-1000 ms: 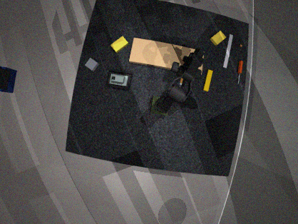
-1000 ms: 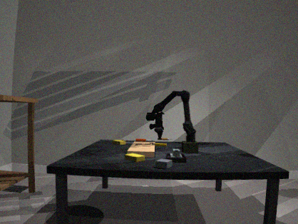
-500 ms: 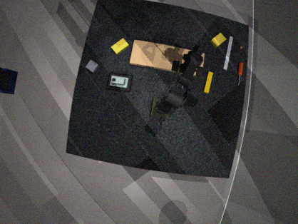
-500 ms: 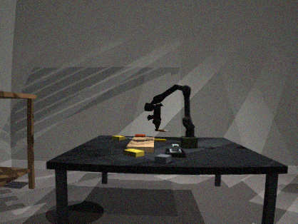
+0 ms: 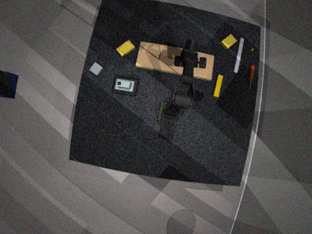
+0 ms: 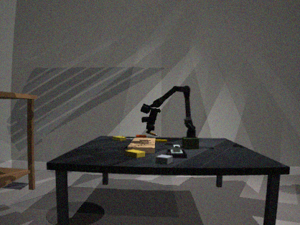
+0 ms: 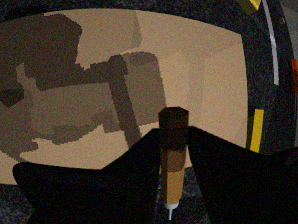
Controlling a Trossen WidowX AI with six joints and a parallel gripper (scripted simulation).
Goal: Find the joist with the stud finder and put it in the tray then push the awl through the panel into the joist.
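Note:
My gripper (image 6: 150,131) (image 7: 172,134) is shut on the awl (image 6: 153,134) (image 7: 173,187), high above the floor panel. The awl has a brown handle and a thin metal tip. It lies across the fingers, far from upright, with its tip towards the arm's base side. The pale wooden floor panel (image 5: 149,56) (image 6: 141,145) (image 7: 220,75) lies on the table, partly under the arm and its shadows; I make out no hole in it. The stud finder (image 5: 124,84) lies in the dark-rimmed tray (image 5: 136,86), left of the arm.
Yellow blocks (image 5: 125,48) (image 5: 229,41) stand near the panel's two ends. Right of the panel are a yellow bar (image 5: 218,86) (image 7: 257,131), a white strip (image 5: 239,55) (image 7: 273,45) and a red-handled tool (image 5: 252,71). A grey block (image 5: 96,68) (image 6: 164,159) is at the left.

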